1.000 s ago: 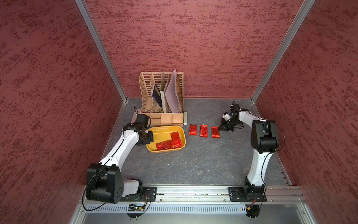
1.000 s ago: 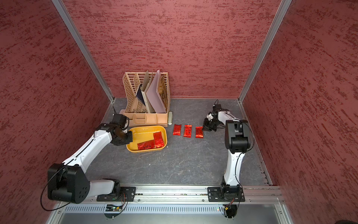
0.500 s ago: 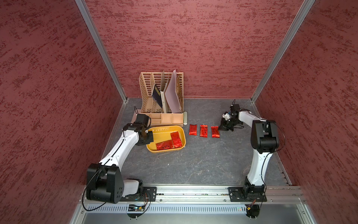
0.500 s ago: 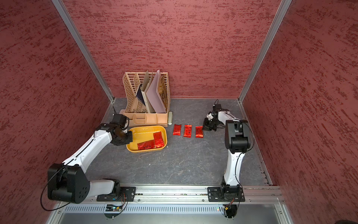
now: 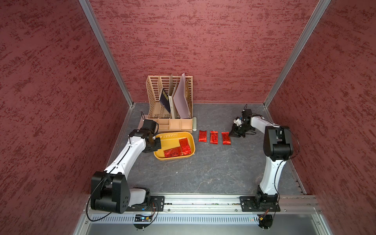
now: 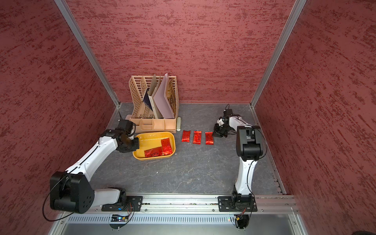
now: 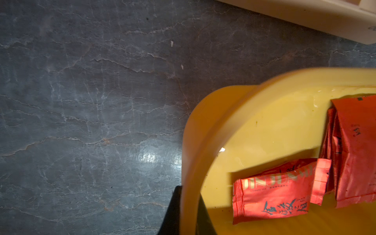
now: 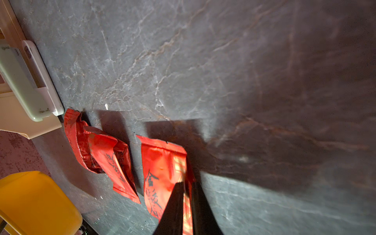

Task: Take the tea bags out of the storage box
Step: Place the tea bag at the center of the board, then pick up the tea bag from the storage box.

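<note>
Tabletop: dark grey, stone-veined surface enclosed by red walls.
Storage box: shallow yellow tub, flat on the tabletop just in front of the desk organizer.
Tea bags inside the box: two red foil sachets show in both top views, one lying crosswise, one lengthwise, the two overlapping at a corner. In the left wrist view a further red edge shows beneath the lengthwise one.
Tea bags outside the box: three in a row on the tabletop to the right of the box, apart from one another.
Left gripper: jaws clamped on the box's left rim, one finger inside the wall, one outside.
Right gripper: low at the right-hand sachet of the row. Jaws nearly together, with the sachet's edge in the narrow gap. Whether they pinch it cannot be told.
Desk organizer: tan, slotted, holding upright sheets.
Pale oblong object: lies against the organizer's right side.
</note>
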You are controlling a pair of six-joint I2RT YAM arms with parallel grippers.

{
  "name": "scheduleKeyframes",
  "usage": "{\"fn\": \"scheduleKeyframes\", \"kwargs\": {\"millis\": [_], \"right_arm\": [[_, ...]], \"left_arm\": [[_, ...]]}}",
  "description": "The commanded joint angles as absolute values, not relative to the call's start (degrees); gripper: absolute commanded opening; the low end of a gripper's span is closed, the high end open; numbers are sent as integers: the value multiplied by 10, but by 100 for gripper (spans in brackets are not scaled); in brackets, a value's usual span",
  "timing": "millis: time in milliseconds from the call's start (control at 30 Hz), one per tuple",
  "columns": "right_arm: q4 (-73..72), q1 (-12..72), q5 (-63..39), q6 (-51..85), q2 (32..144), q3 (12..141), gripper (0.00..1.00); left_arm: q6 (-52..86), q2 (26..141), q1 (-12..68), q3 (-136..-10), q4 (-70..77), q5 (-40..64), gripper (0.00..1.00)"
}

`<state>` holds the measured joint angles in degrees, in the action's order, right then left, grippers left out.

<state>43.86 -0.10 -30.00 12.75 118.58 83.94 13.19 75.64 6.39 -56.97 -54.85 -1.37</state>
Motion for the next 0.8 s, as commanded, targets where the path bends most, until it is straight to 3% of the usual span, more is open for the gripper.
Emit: {"fn": "scheduleKeyframes", "kwargs": {"millis": [0,133,367,500,767], "right_arm": [[445,1,-281,127,1149,851,19],[449,0,-277,128,1120,846,32],[396,39,-343,152,1019,818,33],[365,157,-379,148,998,825,33],[446,384,-251,187,1110,976,34]], "left_arm": [[132,747,65,-569,-534,-3,0],[133,747,65,-568,-534,-3,0],[133,745,66,-569,-535,-4,0],[133,744,66,-568,-535,-5,0],[132,744,66,-569,-535,-7,0]]}}
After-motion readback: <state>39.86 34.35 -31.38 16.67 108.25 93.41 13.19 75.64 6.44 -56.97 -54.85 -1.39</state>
